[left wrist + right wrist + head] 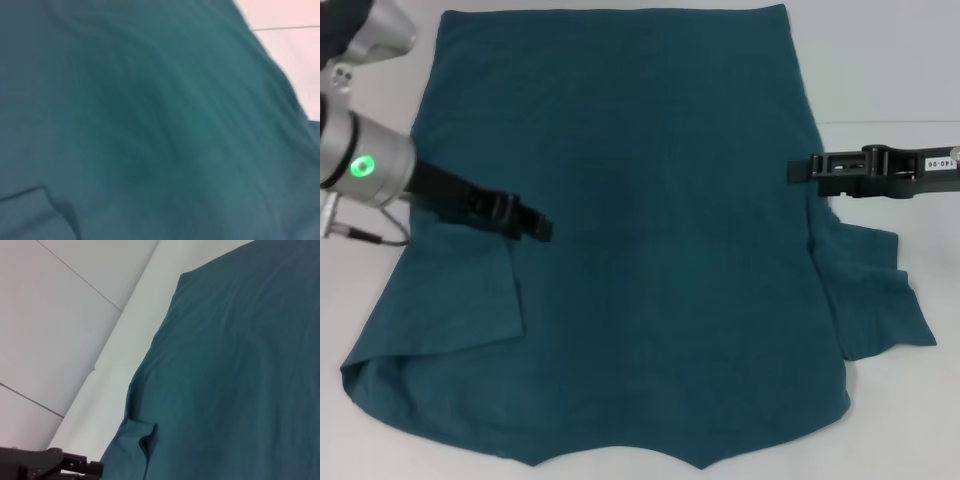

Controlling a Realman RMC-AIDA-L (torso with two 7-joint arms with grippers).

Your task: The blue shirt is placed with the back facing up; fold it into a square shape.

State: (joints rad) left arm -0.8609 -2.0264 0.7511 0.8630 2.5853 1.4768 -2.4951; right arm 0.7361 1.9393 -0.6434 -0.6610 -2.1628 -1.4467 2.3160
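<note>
Lying spread flat on the white table [880, 60], plain side up: the blue shirt [650, 250], neckline edge nearest, hem farthest, left sleeve folded in over the body, right sleeve sticking out. Hovering over the shirt's left side, above that folded sleeve: the left gripper [535, 222], fingers slightly open and opening, holding nothing. Reaching to the shirt's right edge: the right gripper [800, 168], finger gap impossible to tell.
</note>
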